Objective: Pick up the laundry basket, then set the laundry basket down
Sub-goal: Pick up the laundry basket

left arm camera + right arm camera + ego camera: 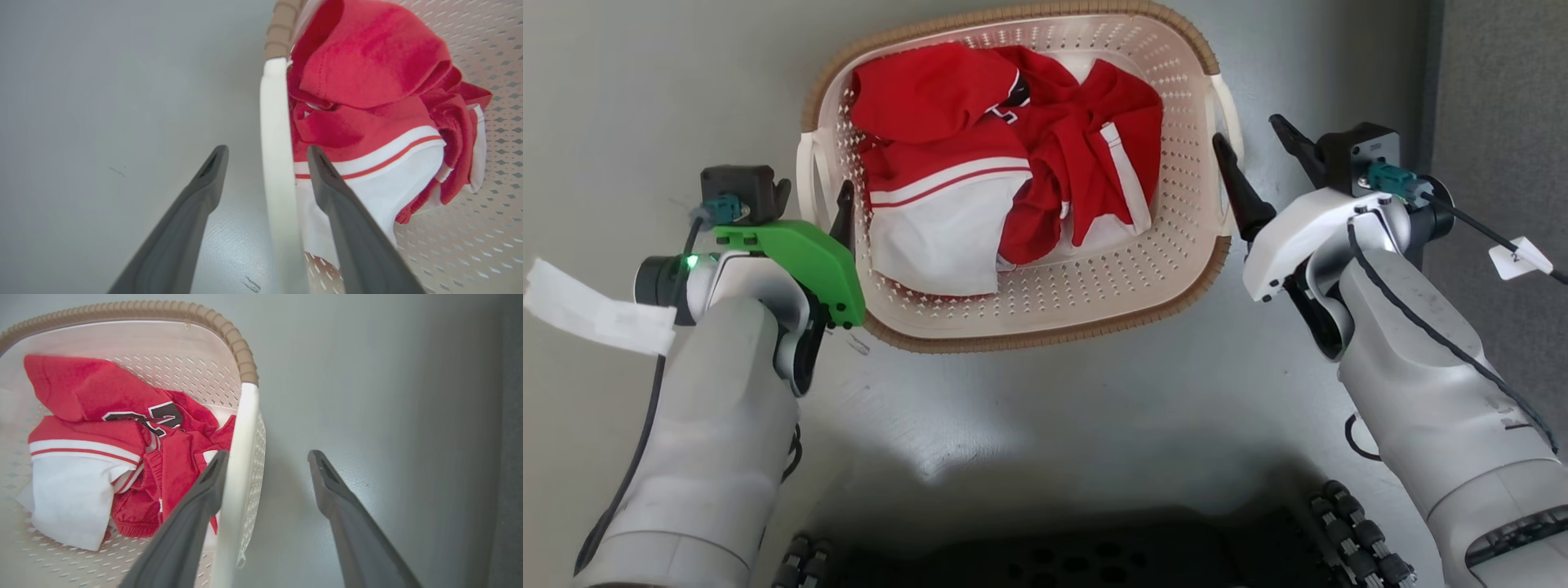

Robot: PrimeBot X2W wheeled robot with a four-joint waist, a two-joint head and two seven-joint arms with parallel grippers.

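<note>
— Do you have the whole laundry basket [122,310]?
— No. My right wrist view cuts it off at the left and bottom, and the red and white clothes [81,396] hide most of its floor.
— The black number [143,416] on them?
— Half folded under; I can't read it.
— Is the right gripper [268,455] touching the handle [243,416]?
— Can't tell; the inner finger overlaps it.

The floor [1094,392] is smooth and pale grey, w/ a soft matt shine under even light. On the right side runs a darker grey strip [1503,82], rougher in texture; carpet or wall, cannot tell. A straight line separates it from the floor. A few small dark scuff marks [252,284] show in the left wrist view. Near the btm of the head view lies a soft shadow [1176,490].
</note>
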